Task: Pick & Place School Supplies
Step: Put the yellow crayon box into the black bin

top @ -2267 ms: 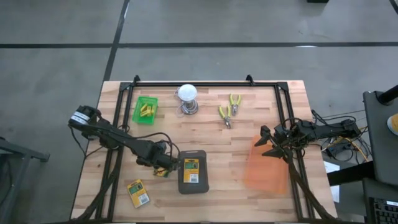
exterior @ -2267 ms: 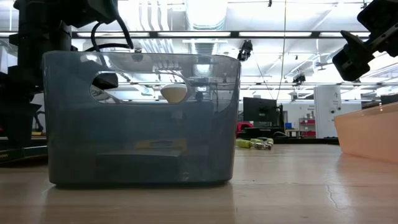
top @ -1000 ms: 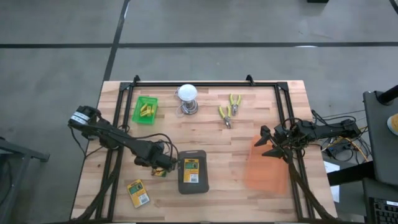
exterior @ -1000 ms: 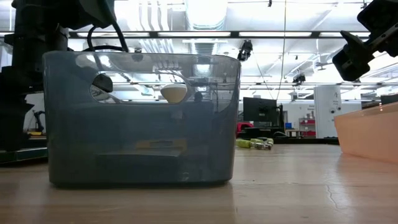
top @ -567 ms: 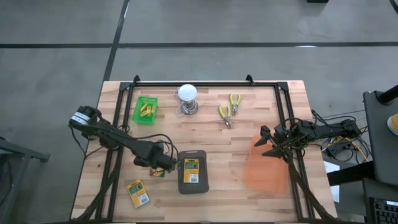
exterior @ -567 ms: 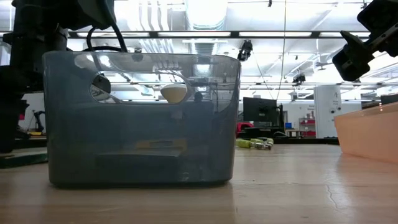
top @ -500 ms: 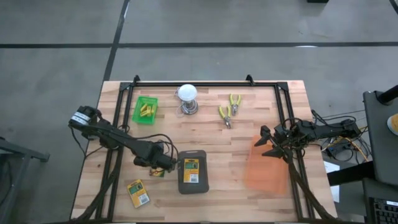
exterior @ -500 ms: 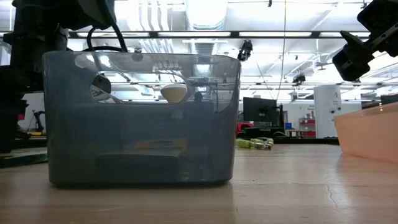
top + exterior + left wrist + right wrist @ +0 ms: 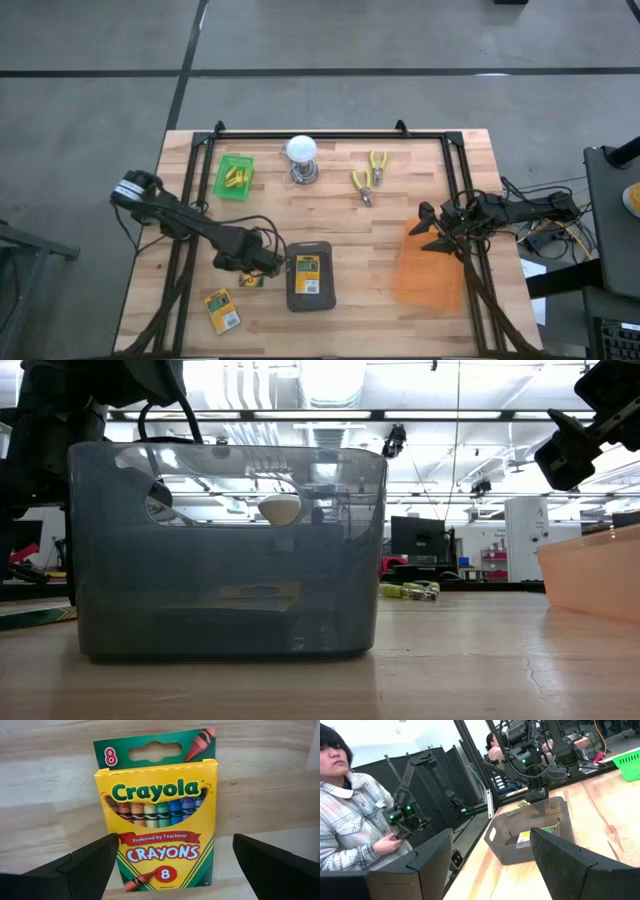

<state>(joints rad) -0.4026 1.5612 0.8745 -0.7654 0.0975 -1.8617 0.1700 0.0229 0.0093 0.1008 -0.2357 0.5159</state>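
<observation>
One crayon box [image 9: 159, 815] flat on table [image 9: 45, 780], hang-tab end pointing away, left tool [image 9: 170, 865] spread wide astride it.

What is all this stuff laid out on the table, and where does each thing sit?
Grey translucent plastic bin: one, near-centre of the table, one crayon box inside.
Green-and-yellow crayon boxes: three; in the bin, beside the bin under the left gripper, near left corner.
Green plastic tray: one, far left, holding yellow stick pieces.
White round bulb on metal base: one, far middle.
Yellow-handled pliers: two, far right of centre.
Orange translucent bin: one, right side.
Left gripper: fingers open over a crayon box.
Right gripper: open, waiting above the orange bin.
</observation>
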